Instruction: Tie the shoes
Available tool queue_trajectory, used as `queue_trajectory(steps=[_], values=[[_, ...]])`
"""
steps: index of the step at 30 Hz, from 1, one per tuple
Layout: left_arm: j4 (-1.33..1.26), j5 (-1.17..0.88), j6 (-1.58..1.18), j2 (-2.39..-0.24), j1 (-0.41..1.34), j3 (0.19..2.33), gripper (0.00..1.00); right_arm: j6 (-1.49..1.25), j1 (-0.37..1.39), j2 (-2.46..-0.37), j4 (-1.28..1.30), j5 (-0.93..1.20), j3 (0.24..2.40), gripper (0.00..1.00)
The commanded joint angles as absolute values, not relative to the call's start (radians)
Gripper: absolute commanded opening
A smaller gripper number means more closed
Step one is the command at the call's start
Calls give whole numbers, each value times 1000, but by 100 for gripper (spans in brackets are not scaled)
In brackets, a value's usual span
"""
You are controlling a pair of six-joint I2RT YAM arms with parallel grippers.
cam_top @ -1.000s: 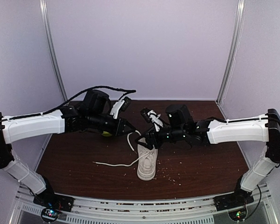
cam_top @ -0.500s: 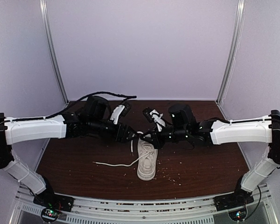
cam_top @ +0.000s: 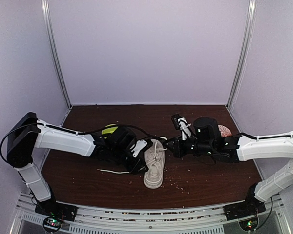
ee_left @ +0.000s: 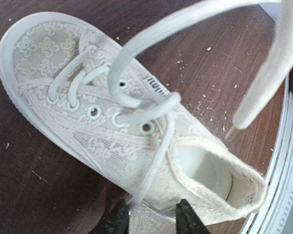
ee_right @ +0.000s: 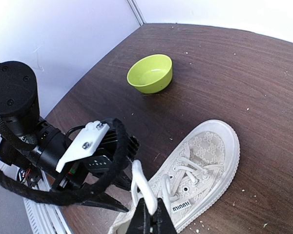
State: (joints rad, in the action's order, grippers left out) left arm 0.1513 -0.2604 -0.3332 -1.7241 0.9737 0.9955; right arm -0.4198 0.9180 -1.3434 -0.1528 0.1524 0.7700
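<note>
The off-white sneaker [cam_top: 153, 174] lies on the brown table, heel toward the arms' bases. My right gripper [cam_top: 169, 143] hovers just above its far end, shut on a loop of white lace [ee_right: 142, 183] that it holds up slack from the eyelets; in the right wrist view the black fingers [ee_right: 150, 208] pinch that loop. My left gripper [cam_top: 139, 164] sits low against the shoe's left side. In the left wrist view its jaws [ee_left: 152, 222] stand apart at the sole by the heel opening. A lace strand [ee_left: 154, 161] runs down beside the left finger. The shoe [ee_left: 63, 73] fills that view.
A lime-green bowl [ee_right: 150, 73] stands behind the left arm, also visible from above as the bowl [cam_top: 109, 129]. A pinkish round thing [cam_top: 225, 130] peeks out behind the right arm. A loose lace end [cam_top: 112, 171] trails left on the table. Crumbs [cam_top: 178, 180] lie scattered right of the shoe.
The left arm has dropped from above and come in low at the shoe's left side, its jaws parted. The right gripper has shut on a lace loop and drawn it to the right.
</note>
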Motion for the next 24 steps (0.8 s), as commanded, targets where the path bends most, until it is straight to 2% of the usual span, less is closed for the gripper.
queue_trajectory(steps=[1, 10, 14, 17, 19, 21, 23, 24], values=[[121, -223, -309, -1745, 968, 1020, 30, -449, 911, -1316, -189, 119, 765, 0], [112, -182, -289, -1771, 966, 994, 22, -458, 907, -1319, -202, 132, 758, 0], [109, -196, -278, -1780, 966, 997, 24, -462, 905, -1318, -202, 134, 755, 0], [98, -232, -274, -1791, 966, 1007, 31, -464, 903, -1319, -201, 133, 750, 0], [96, -232, -278, -1803, 966, 1014, 31, -466, 902, -1317, -202, 132, 748, 0], [93, -228, -284, -1815, 966, 1021, 22, -470, 902, -1310, -197, 130, 744, 0], [86, -209, -301, -1820, 966, 1022, 4, -478, 901, -1294, -186, 112, 736, 0], [84, -186, -313, -1816, 966, 1018, 0, -483, 901, -1281, -174, 95, 733, 0]])
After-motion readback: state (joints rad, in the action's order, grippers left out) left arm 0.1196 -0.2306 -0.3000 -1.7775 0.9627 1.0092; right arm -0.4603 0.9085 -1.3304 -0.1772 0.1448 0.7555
